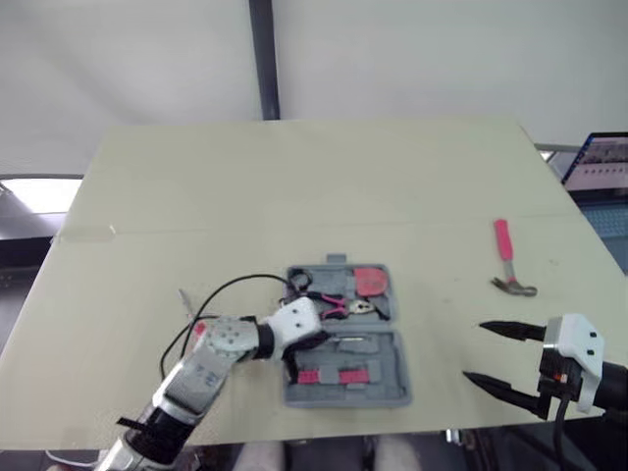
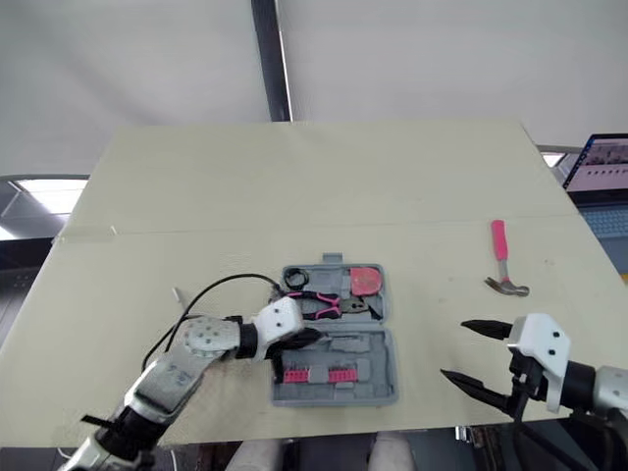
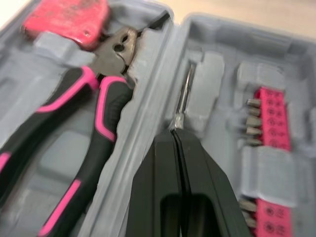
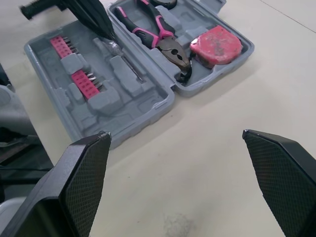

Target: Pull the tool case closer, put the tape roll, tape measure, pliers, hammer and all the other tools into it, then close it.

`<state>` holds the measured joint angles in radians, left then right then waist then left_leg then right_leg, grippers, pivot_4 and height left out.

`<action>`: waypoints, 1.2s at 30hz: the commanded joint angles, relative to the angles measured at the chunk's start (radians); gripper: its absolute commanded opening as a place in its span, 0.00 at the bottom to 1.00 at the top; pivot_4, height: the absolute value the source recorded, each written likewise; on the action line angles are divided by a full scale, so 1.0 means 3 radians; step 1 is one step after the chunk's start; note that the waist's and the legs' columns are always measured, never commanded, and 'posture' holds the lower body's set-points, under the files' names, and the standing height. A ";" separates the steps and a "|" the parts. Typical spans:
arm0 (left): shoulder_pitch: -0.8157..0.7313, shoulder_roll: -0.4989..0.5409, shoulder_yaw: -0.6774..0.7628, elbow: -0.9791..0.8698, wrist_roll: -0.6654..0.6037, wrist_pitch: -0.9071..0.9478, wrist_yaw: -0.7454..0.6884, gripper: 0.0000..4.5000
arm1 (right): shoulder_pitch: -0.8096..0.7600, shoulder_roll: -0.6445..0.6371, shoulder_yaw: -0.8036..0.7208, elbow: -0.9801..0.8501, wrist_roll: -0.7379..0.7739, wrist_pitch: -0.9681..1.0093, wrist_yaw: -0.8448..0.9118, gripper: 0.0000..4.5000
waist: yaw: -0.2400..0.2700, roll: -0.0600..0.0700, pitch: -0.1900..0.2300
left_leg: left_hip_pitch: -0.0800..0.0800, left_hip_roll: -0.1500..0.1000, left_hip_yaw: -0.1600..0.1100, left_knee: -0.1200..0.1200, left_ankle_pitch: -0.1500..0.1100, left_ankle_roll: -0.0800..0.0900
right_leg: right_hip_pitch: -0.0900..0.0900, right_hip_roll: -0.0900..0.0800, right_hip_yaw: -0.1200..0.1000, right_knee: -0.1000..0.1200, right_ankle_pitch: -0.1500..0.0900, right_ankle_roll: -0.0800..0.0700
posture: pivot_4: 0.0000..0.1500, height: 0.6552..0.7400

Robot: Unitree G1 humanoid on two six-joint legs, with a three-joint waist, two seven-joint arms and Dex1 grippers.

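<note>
Left wrist view: the left pincer (image 3: 176, 132) is shut right over a thin shaft (image 3: 185, 96) already in its slot in the case (image 1: 397, 392), which lies open by the tabletop's (image 1: 294, 177) front edge. Pliers (image 3: 94, 108) and tape measure (image 3: 66, 19) sit inside. The hammer (image 1: 507, 260) lies near the right edge. The right pincer (image 1: 473, 350) hovers wide open and empty, probably ready for it.

Black cable (image 1: 245, 279) loops off the silver-grey left arm (image 1: 201, 368); white wrists (image 1: 579, 345) carry black tapered fingers (image 1: 505, 329).
</note>
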<state>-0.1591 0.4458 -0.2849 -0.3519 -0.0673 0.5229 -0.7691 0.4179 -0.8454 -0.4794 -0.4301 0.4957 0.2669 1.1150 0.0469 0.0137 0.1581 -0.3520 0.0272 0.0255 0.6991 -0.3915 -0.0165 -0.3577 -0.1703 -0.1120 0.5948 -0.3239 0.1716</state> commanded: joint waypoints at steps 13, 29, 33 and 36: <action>0.2363 0.0117 0.2462 -0.1264 -0.1310 -0.0351 -0.0181 0.49 | -0.0048 0.0263 0.0392 0.0037 -0.0076 -0.0124 -0.0114 1.00 | -0.0030 -0.0002 0.0004 | 0.0001 0.0001 -0.0003 -0.0003 -0.0003 0.0000 | 0.0007 0.0000 -0.0001 -0.0010 0.0000 -0.0001 | 1.00 1.00; 0.3581 -0.0195 0.2951 -0.0133 -0.1147 -0.2153 -0.0768 0.99 | 0.0290 0.0139 0.0252 0.0436 -0.0171 -0.0506 0.0188 1.00 | -0.0036 -0.0011 0.0007 | 0.0002 0.0003 0.0001 -0.0001 -0.0014 0.0004 | 0.0005 0.0001 0.0001 -0.0021 -0.0005 -0.0009 | 1.00 1.00; 0.3501 -0.0165 0.2873 -0.0045 -0.1156 -0.2286 -0.0730 0.99 | 0.0253 0.0121 0.0248 0.0479 -0.0168 -0.0518 0.0204 1.00 | -0.0063 -0.0012 0.0007 | 0.0001 0.0003 0.0001 -0.0002 -0.0014 0.0004 | 0.0005 0.0001 0.0001 -0.0014 -0.0005 -0.0009 | 1.00 1.00; 0.3418 -0.0142 0.2808 -0.0051 -0.1181 -0.2305 -0.0700 0.99 | 0.0224 0.0113 0.0258 0.0488 -0.0168 -0.0508 0.0199 1.00 | -0.0069 -0.0012 0.0007 | 0.0002 0.0004 0.0001 -0.0002 -0.0014 0.0004 | 0.0005 0.0001 0.0001 -0.0013 -0.0005 -0.0009 | 1.00 1.00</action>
<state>0.8683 0.3957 0.5641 -0.3669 -0.4167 -0.1528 -0.9838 0.4839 -0.8016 -0.3751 -0.2739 0.4362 0.1278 1.1655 0.0261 0.0103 0.1602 -0.3515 0.0283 0.0257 0.6985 -0.3958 -0.0152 -0.3563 -0.1699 -0.1118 0.5909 -0.3252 0.1690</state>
